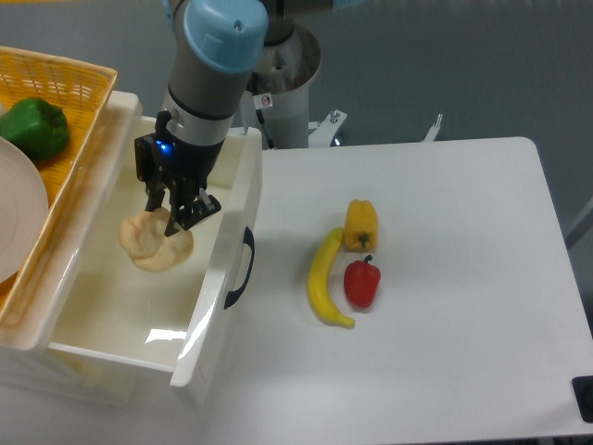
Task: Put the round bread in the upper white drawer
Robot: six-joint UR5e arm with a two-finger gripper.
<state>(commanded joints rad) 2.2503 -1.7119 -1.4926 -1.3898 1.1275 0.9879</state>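
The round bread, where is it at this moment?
The round bread is still over the open upper white drawer, left of its front panel, directly under the gripper.
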